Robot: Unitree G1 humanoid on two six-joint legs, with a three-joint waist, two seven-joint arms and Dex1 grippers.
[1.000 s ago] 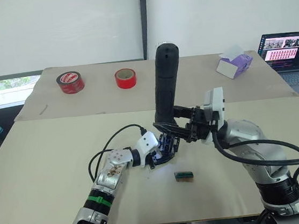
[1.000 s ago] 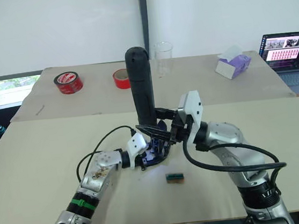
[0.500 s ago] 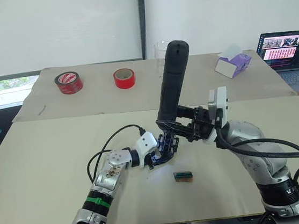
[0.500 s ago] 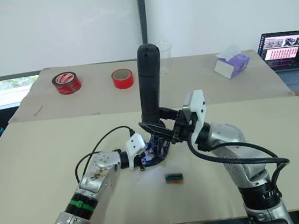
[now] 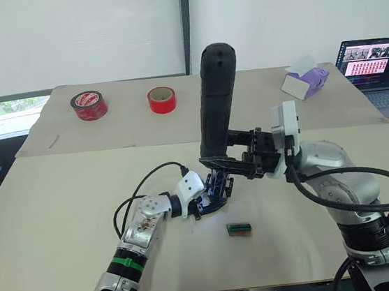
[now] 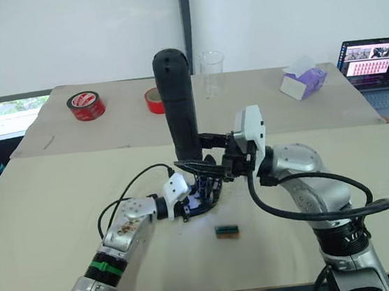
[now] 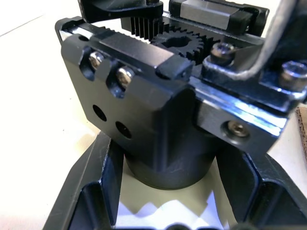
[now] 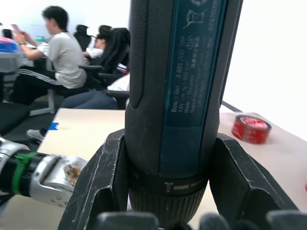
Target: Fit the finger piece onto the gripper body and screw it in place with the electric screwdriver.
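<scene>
1. Near the front middle of the beige worktop [image 5: 60, 203], resting on its surface: small chunky black mechanical gripper body [image 5: 217, 188] with gear teeth and screw heads on top, clamped at its round base between the two black fingers of the left tool [image 5: 202, 201].
2. Directly above that block: thick black cylindrical electric screwdriver [image 5: 214, 101], upright with a slight lean, rounded end up, tip down at the gripper body; contact of bit and screw not discernible.
3. Around the lower barrel: right tool [image 5: 229, 157], closed firmly on the screwdriver, fingers [image 8: 103, 179] pressing either side.
4. Finger piece: cannot be told apart from the block.
5. Judged step: screwing stage, screwing looks done, bit being lifted away from the gripper body.
6. Next move likely calls for carrying the screwdriver clear, left tool letting go of the block.
7. Just beside, toward the front edge: small green-brown rectangular block [image 5: 239, 229]. Far side: two red tape rolls [image 5: 89, 105], clear cup [image 6: 211, 73], purple tissue box [image 5: 304, 81], laptop [image 5: 371, 62].
</scene>
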